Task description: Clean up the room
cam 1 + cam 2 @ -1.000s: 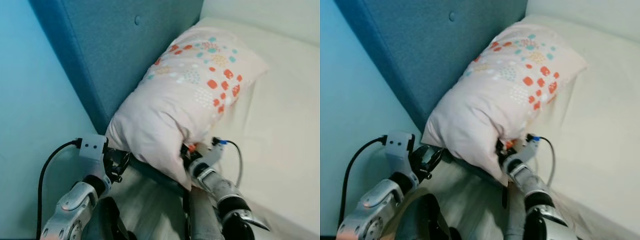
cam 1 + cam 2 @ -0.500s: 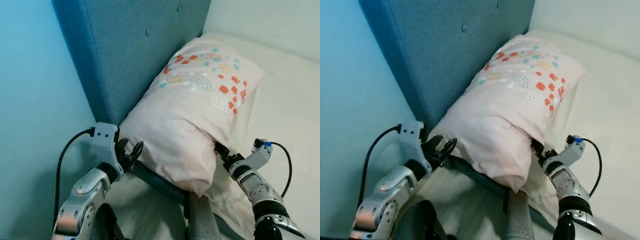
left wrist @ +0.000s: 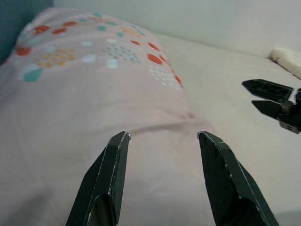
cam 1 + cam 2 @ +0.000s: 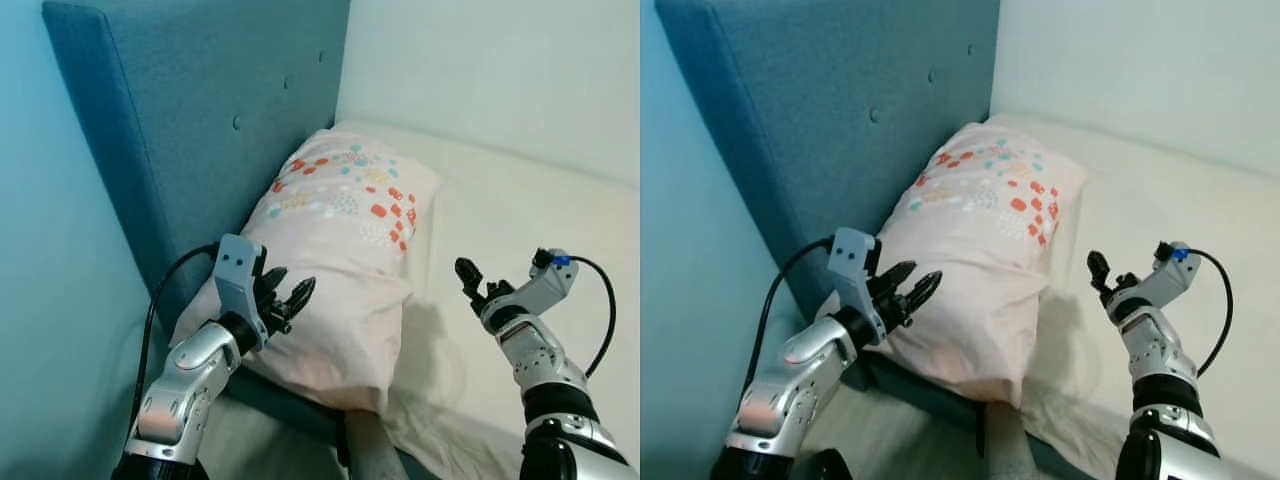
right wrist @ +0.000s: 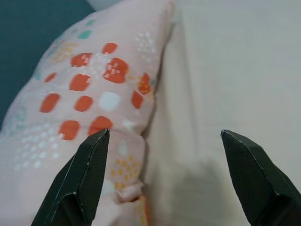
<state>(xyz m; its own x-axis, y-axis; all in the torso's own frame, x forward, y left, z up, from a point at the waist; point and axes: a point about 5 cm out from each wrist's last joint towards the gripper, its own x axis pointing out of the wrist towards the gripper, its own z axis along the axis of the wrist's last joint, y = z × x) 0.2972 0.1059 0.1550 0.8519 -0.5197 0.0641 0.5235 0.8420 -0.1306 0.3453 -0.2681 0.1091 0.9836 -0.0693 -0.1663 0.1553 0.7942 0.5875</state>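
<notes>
A pale pink pillow with orange and teal spots lies on the cream bed, its long side against the blue headboard. My left gripper hovers open just over the pillow's near end; in the left wrist view its fingers stand spread above the fabric without touching it. My right gripper is open too, held above the sheet to the right of the pillow. In the right wrist view, the pillow's spotted edge shows beyond the right gripper's empty fingers.
A light blue wall runs along the left of the headboard and a white wall stands behind the bed. A small crumpled white thing lies farther out on the sheet. The bed's near edge is below the pillow.
Both grippers have come away from the pillow's near end, the right one lifting out from under it and to the right. The camera has risen and drawn back.
</notes>
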